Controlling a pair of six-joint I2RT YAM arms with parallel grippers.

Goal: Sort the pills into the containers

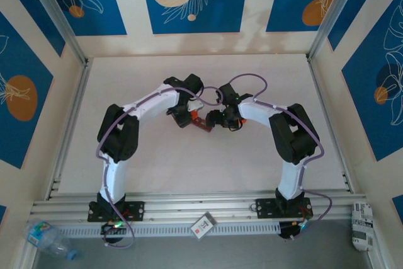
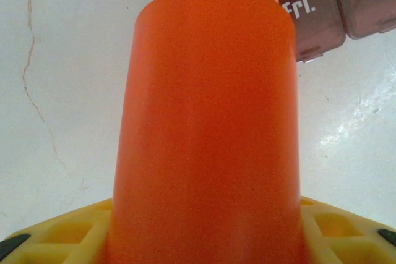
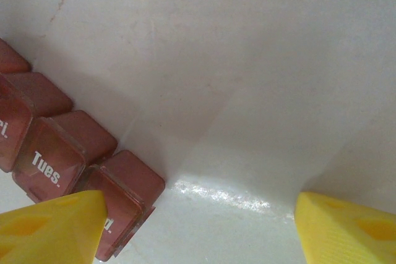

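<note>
Where the two arms meet above the middle of the white bench, the left pincer is closed on an orange bottle, whose body sits between the yellow fingers and points away from the wrist. Left wrist view: the bottle's far end reaches the containers, a reddish-brown strip of joined square compartments with lids lettered "Fri." and "Tue"; whether bottle and strip touch cannot be told. Right wrist view: the right pincer stands wide, its two yellow fingertips well apart with one end of the strip and bare bench between them. The strip lies just beside the tip at the left edge of that view, one lid reading "Tues." Top view: the strip rests on the bench directly between the two pincers, near the centre of the workspace, each pincer close to one of its ends.
</note>
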